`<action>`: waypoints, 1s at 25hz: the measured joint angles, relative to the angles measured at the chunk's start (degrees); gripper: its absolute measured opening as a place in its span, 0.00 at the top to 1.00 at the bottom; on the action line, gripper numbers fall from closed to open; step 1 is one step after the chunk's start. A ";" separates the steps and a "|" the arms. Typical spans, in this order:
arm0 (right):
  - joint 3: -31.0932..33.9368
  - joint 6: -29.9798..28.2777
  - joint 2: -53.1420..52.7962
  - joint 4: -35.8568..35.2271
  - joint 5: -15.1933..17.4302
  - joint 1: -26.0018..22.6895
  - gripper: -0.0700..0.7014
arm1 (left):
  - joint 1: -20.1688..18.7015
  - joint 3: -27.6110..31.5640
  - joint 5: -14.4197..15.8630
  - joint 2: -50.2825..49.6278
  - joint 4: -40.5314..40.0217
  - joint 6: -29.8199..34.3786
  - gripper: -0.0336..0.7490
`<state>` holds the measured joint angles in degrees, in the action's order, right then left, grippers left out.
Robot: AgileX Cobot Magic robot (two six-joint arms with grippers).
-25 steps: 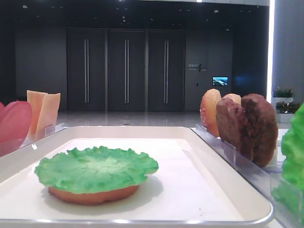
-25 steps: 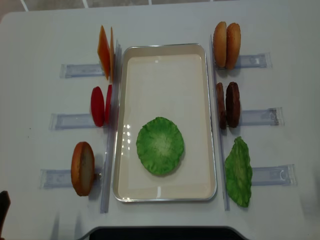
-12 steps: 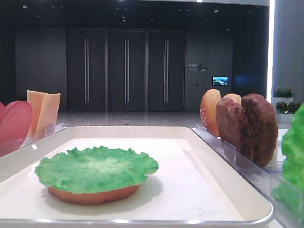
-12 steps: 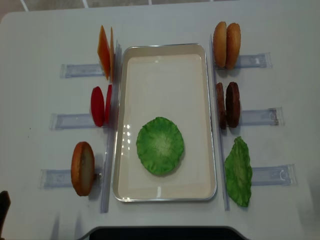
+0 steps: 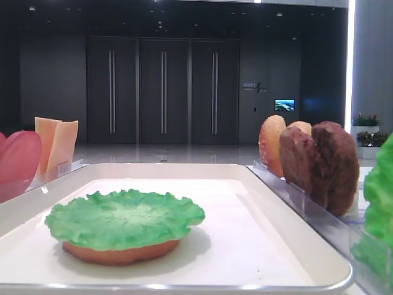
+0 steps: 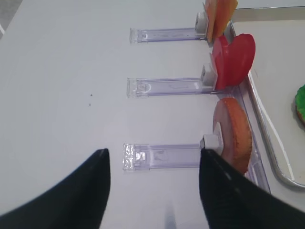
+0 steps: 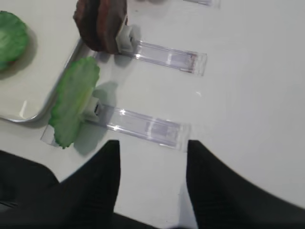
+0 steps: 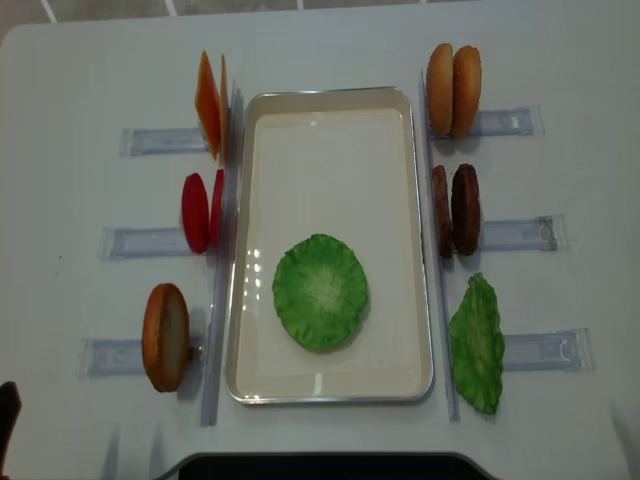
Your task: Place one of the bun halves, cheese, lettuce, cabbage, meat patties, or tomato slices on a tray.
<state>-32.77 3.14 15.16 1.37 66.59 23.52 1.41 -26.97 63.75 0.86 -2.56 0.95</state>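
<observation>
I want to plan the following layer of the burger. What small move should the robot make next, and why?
Probably the right gripper, open and empty, should move forward to the meat patties. On the tray a lettuce already lies on a bun half, and the patties stand upright just ahead.

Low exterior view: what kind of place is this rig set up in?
Probably a lobby or exhibition hall rather than a kitchen: tall dark doors behind, a small lit wall screen, and potted plants at right. The white table holds display-style food on clear stands around the tray.
</observation>
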 joint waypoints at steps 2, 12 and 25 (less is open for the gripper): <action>1.59 -1.40 -3.32 -1.69 -0.19 0.00 0.50 | 0.00 0.00 0.00 0.00 0.00 0.00 0.38; 3.64 -5.60 -8.72 -6.65 -1.47 0.00 0.53 | 0.00 0.00 0.00 0.00 0.00 0.00 0.38; 3.75 -5.14 -15.62 -8.65 -1.67 0.00 0.53 | 0.00 0.00 0.00 0.00 0.00 0.00 0.38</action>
<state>-29.02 -1.99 -0.45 -7.27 64.92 23.52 1.41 -26.97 63.75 0.86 -2.56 0.95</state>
